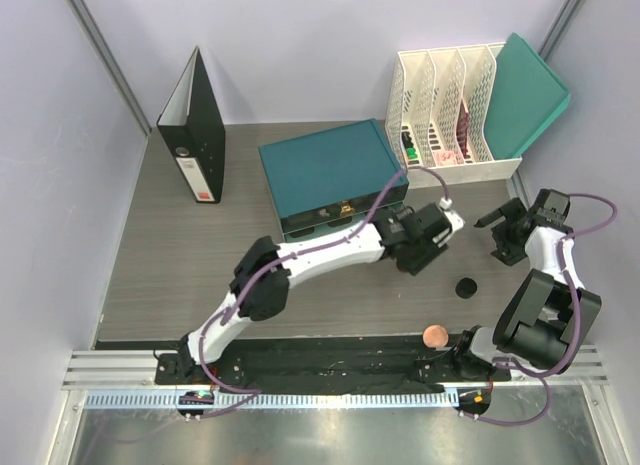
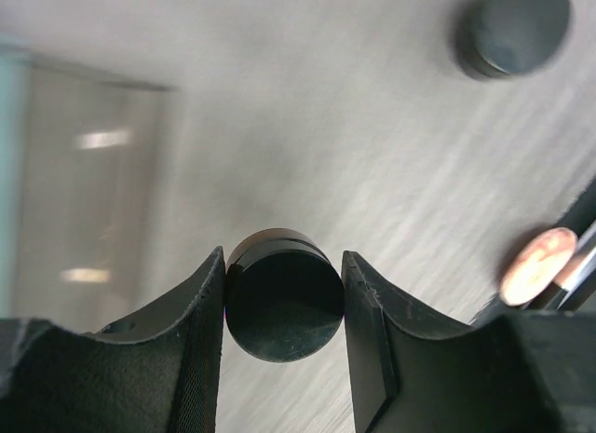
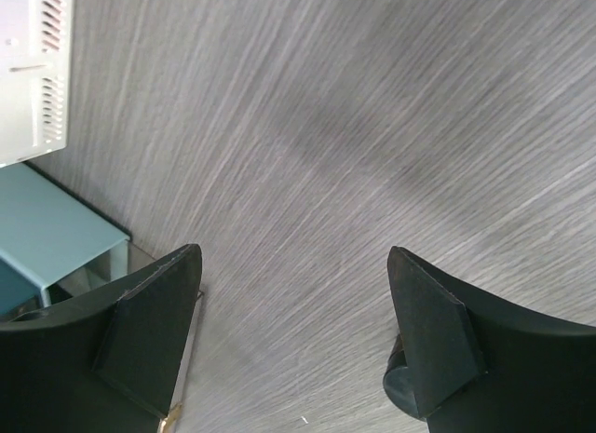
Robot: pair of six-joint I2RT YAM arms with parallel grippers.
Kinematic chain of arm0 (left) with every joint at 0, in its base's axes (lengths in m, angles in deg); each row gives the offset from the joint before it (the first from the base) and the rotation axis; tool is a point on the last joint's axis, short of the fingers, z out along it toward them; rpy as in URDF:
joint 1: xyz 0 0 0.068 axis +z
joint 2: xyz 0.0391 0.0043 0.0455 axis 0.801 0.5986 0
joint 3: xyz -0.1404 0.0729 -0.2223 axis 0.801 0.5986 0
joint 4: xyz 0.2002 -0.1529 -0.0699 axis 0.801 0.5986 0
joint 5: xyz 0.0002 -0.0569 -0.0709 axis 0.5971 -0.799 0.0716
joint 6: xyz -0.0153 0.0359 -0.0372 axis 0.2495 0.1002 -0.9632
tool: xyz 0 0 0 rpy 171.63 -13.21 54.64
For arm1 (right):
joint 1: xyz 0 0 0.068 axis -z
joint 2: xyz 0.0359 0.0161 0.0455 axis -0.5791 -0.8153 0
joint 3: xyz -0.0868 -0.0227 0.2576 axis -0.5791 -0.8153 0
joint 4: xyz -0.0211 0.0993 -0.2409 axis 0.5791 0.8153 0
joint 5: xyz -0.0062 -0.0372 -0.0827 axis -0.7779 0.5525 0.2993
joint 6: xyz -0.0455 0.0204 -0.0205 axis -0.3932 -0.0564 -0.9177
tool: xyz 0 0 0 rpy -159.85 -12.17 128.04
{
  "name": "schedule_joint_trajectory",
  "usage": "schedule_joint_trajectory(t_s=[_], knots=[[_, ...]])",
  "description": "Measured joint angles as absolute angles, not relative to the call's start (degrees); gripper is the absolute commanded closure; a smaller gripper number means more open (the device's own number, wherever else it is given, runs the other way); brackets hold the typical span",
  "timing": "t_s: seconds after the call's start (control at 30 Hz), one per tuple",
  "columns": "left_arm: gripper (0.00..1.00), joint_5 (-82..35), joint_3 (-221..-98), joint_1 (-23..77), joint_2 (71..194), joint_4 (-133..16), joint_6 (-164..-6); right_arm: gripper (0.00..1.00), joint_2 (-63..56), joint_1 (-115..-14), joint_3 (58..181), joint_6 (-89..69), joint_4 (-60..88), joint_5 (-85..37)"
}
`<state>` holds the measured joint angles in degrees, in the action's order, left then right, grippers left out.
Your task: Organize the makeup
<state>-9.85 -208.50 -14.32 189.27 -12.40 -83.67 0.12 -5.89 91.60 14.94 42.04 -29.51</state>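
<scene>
- The left gripper (image 2: 284,258) has its jaws clamped on a black round jar (image 2: 284,298); both fingers (image 2: 200,312) press against its sides in the left wrist view.
- This jar is squat and round, so we find no long axis in it. Its flat circular face is turned toward the wrist camera, with a stepped rim showing along the far edge.
- From above, the jar is hidden under the left gripper (image 1: 425,250), which sits at mid-counter, just in front of the teal drawer box (image 1: 330,170). The jar is raised off the counter.
- A second black jar (image 1: 465,286) stands flat on the counter, near the left gripper and toward the right arm. In the left wrist view it is blurred and sits in the upper right corner (image 2: 515,28).
- A peach disc (image 1: 435,335) lies flat near the front edge of the counter. The wrist view (image 2: 537,265) shows it almost whole, just above the gripper's right side.
- The right gripper (image 3: 298,331) has its jaws wide apart with nothing between them, only bare wood grain below.
- A dark rounded shape sits behind the right finger (image 3: 433,345); we cannot make out what it is.
- A white file organizer (image 1: 450,110) stands at the back right, its contents too small to tell.
</scene>
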Motion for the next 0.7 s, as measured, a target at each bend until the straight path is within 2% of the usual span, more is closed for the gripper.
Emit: schedule_joint_trajectory(t_s=[0.3, 0.7], knots=[[1.0, -6.02, -203.08, -5.49, 175.41, -9.69, -83.19, 0.14, 3.29, -5.89, 89.67, 15.86, 40.46, -31.68], [0.99, -6.37, -199.24, 0.43, 178.29, -8.33, -80.67, 0.14, 9.61, -6.46, 85.1, 14.88, 41.07, -33.82]])
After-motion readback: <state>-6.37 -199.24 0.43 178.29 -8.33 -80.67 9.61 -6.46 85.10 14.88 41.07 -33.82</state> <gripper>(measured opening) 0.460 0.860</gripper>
